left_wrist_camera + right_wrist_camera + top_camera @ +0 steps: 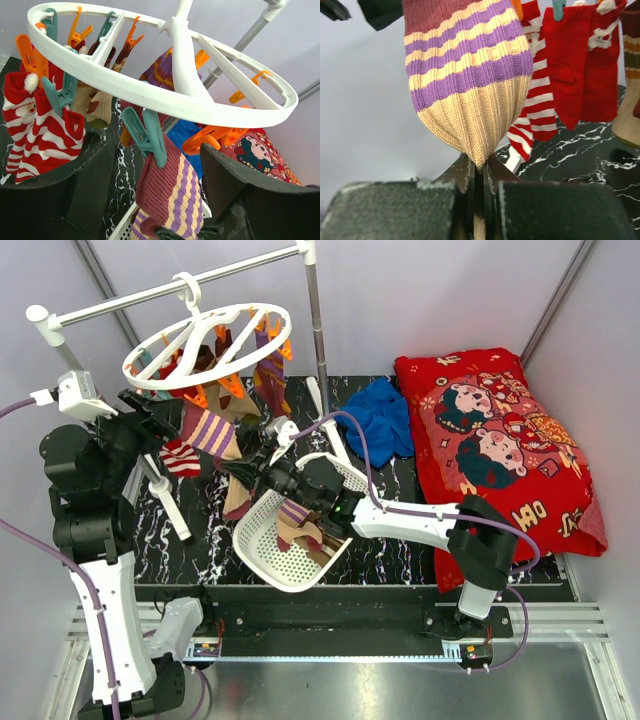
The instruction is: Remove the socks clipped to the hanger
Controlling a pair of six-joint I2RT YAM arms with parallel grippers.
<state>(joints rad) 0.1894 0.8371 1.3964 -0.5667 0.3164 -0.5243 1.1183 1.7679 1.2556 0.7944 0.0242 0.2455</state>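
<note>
We see the hanger (205,345) hung from a rail (170,292) over the far-left corner of the tabletop (200,540), with socks (180,457) pegged around its rim. Our right fingers (502,172) are pinched shut on the middle of a striped sock (470,75), which hangs from a teal clip (145,135). Our left fingers (55,190) stand wide, one on each side of that sock just below the ring. The knit looks light, soft and stretchy, so we judge a pull at the middle would lengthen it before the clip gives. A hold nearer the cuff, close under the clip, should free it more cleanly. A basket (262,565) near the front edge holds more socks.
</note>
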